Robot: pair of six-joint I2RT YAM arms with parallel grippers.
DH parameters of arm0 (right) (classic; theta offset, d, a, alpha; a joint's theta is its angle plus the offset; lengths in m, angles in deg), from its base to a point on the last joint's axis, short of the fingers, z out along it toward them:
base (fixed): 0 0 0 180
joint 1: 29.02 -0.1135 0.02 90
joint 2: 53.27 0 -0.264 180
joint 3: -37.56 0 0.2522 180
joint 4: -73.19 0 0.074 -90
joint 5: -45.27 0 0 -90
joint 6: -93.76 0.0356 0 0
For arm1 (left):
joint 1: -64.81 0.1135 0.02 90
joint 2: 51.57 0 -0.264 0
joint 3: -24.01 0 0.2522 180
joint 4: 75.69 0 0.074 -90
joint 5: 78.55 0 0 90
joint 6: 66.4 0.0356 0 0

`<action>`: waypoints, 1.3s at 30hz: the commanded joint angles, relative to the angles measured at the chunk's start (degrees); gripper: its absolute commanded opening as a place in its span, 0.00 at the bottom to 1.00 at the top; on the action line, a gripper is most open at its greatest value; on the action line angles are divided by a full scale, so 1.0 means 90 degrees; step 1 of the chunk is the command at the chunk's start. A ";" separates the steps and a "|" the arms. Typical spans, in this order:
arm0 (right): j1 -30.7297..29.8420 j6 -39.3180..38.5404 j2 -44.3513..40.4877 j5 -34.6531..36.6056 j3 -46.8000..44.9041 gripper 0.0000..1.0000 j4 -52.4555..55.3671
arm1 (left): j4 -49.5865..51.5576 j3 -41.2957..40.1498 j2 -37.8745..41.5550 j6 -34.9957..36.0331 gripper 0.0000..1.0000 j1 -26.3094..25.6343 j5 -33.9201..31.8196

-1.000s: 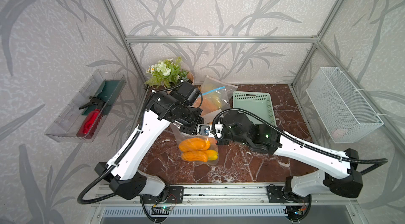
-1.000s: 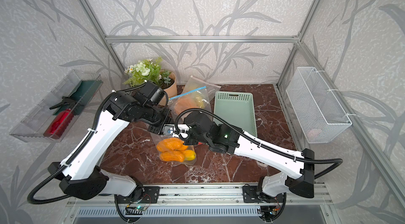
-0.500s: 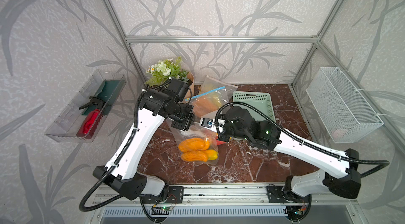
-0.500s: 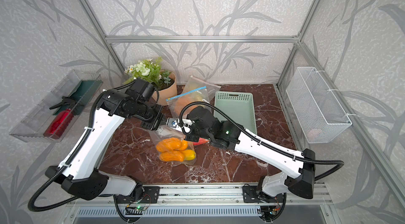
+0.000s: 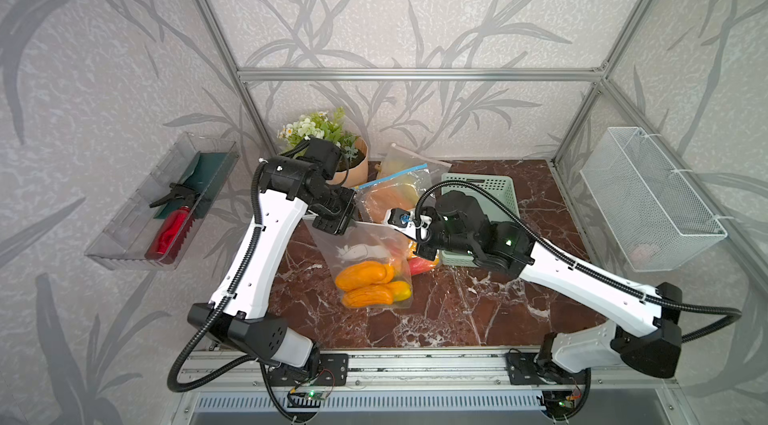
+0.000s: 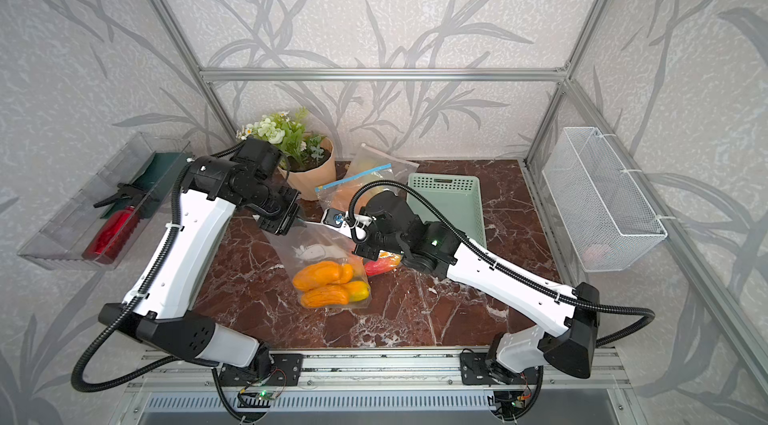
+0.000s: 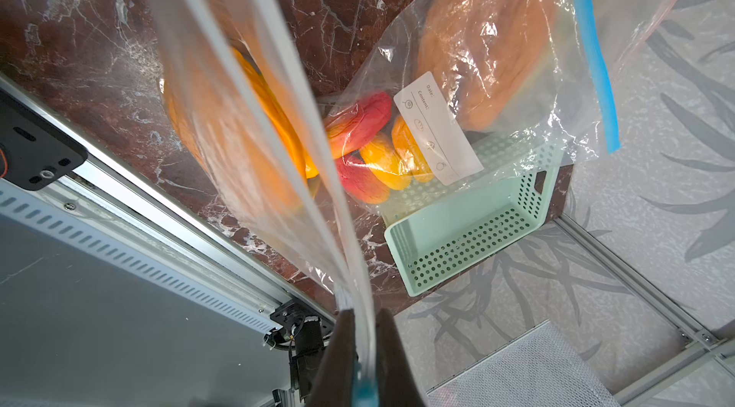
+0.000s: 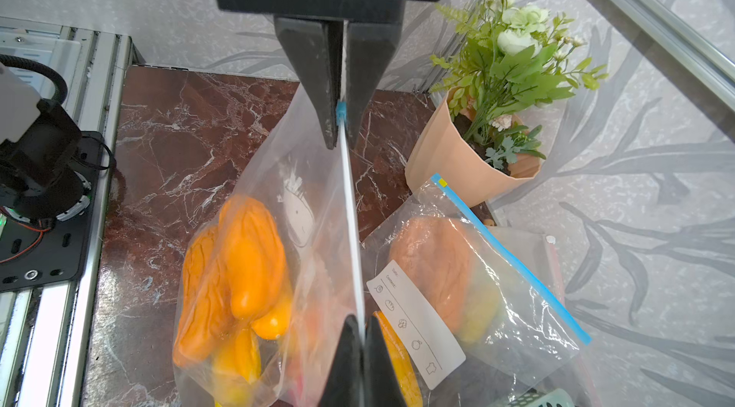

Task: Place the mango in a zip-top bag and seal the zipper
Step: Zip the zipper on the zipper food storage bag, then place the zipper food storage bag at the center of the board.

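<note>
A clear zip-top bag hangs upright over the marble table with orange mangoes in its bottom, also in a top view. Its white zipper strip runs taut as one thin line between my two grippers. My left gripper is shut on one end, where the blue slider sits between its fingers. My right gripper is shut on the other end of the strip. In a top view the left gripper is at the bag's left top corner and the right gripper at its right.
A second bag with a blue zipper lies behind, against a green basket. Red and orange fruit lie beside the basket. A flower pot stands at the back. A wire basket and a clear tray hang on the side walls.
My left gripper has slid left along the zipper, away from the right gripper, which shifted slightly toward the back. The bag's top edge now spans a wider gap between them.
</note>
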 commanded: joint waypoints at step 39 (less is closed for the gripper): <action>0.3361 0.4881 -0.0172 0.0222 -0.0441 0.99 -0.0527 | -0.4027 -0.3231 0.1871 0.3699 0.99 0.1348 -0.1144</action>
